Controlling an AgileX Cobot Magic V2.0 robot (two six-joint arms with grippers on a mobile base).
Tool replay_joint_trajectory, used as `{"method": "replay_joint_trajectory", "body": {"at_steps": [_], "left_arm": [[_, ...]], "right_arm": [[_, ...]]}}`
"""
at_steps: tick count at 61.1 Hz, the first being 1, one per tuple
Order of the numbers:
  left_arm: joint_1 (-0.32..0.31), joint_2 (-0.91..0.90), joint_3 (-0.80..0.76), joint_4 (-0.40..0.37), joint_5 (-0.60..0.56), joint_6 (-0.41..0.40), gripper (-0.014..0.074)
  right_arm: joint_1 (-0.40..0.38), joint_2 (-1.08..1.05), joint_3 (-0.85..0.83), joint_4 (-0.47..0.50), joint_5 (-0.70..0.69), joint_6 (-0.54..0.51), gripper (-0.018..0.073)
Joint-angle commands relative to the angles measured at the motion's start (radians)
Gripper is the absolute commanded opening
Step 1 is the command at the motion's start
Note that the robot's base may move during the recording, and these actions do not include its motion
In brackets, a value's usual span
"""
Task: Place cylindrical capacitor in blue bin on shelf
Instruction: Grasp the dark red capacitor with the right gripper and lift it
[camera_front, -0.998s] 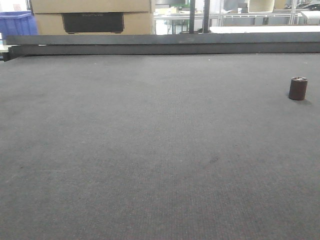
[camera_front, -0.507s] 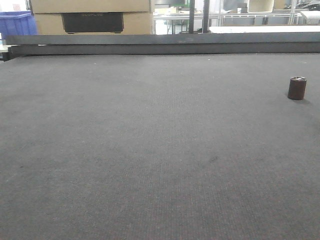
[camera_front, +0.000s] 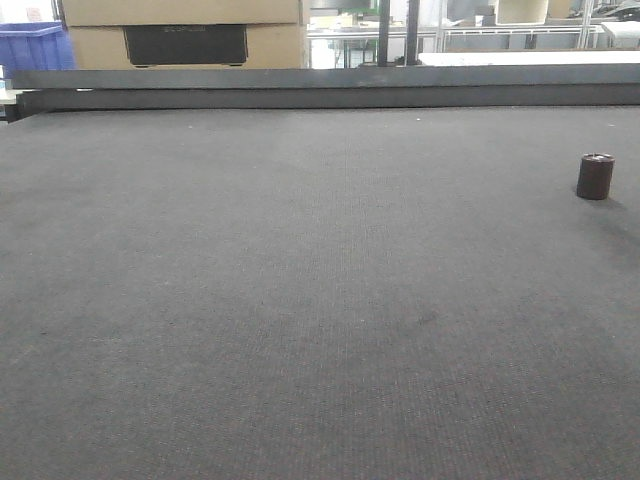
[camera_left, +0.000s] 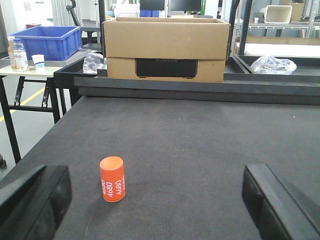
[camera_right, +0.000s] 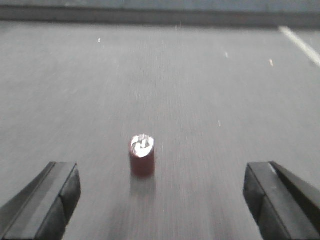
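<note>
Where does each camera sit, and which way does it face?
Front view: low at the table's near side, looking forward across the dark table to the capacitor at the right; no arm shows.
Left wrist: behind the open left end effector, facing an orange cylinder and a cardboard box.
Right wrist: behind the open right end effector, facing the capacitor.
Shared: front and right wrist both show the capacitor.

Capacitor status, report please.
Left gripper open, empty. Right gripper open, capacitor upright just ahead, untouched. Orange cylinder sits before left gripper only.
</note>
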Motion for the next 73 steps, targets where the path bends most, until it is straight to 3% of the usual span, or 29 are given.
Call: {"method": "replay_joint_trajectory", "body": {"at_steps": [1, 8, 34, 60, 65, 73], "left_arm": [[-0.006, 0.004, -0.002, 0.003, -0.01, -0.008, 0.0602], [-0.006, 0.004, -0.002, 0.003, -0.01, -0.008, 0.0602], [-0.006, 0.004, -0.002, 0.003, -0.008, -0.008, 0.0602], [-0.006, 0.004, -0.002, 0.003, -0.002, -0.008, 0.0602], [-0.006, 0.004, -0.002, 0.003, -0.002, -0.008, 0.0602], [-0.006, 0.004, -0.002, 0.003, -0.002, -0.008, 0.0602]], "right_arm": [[0.001, 0.141, -0.001, -0.023, -0.26, -0.002, 0.057], [0.001, 0.302, -0.048, -0.025, -0.385, -0.002, 0.057], [0.001, 0.627, -0.343, -0.034, -0.36, -0.002, 0.057], [0.001, 0.731, -0.415, -0.034, -0.311, -0.002, 0.0566], [0.001, 0.733, -0.416, -0.034, -0.32, -0.002, 0.0505], [0.001, 0.733, -0.416, -0.034, -0.331, -0.002, 0.0272]]}}
